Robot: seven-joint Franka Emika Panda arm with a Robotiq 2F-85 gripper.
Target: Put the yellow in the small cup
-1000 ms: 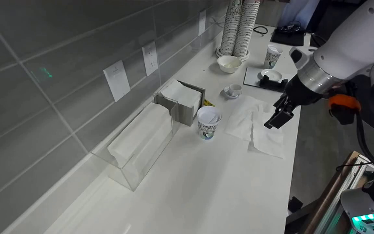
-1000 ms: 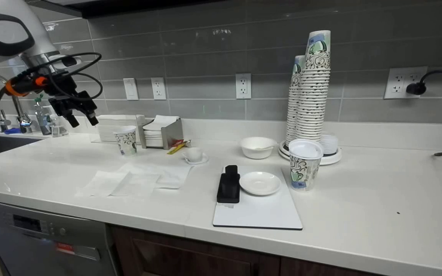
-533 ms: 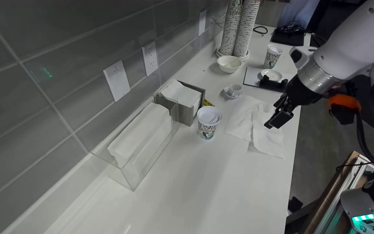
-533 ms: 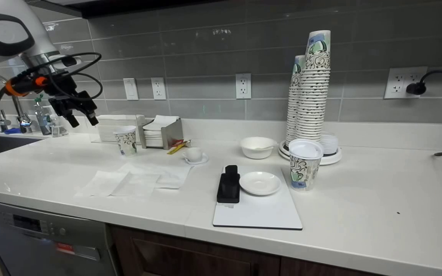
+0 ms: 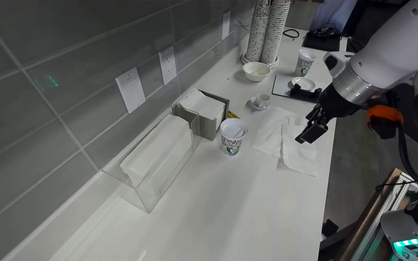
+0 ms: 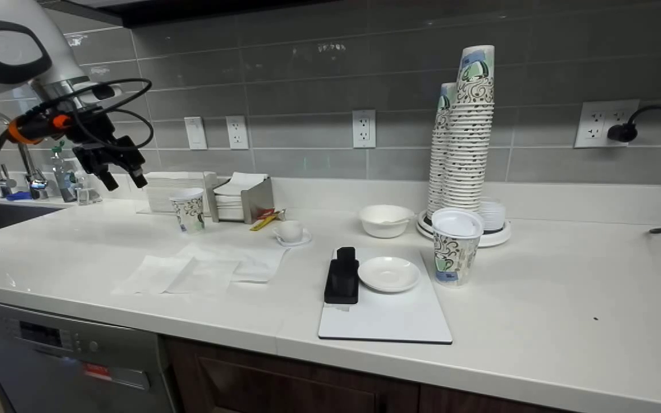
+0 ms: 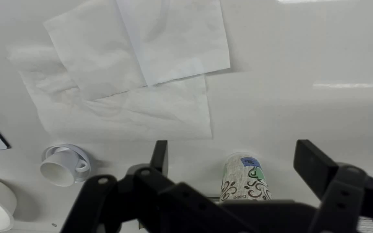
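Item in yellow lay left of center in an exterior view, shape unclear, on the bench between napkin holder and teacup, patterned paper cup stood farther left, end effector hung released at far left, jaws spread wide.

In an exterior view, the parted jaws hang above the surface. A paper cup stands beside the napkin holder; a yellow strip lies between the holder and a teacup on its saucer.
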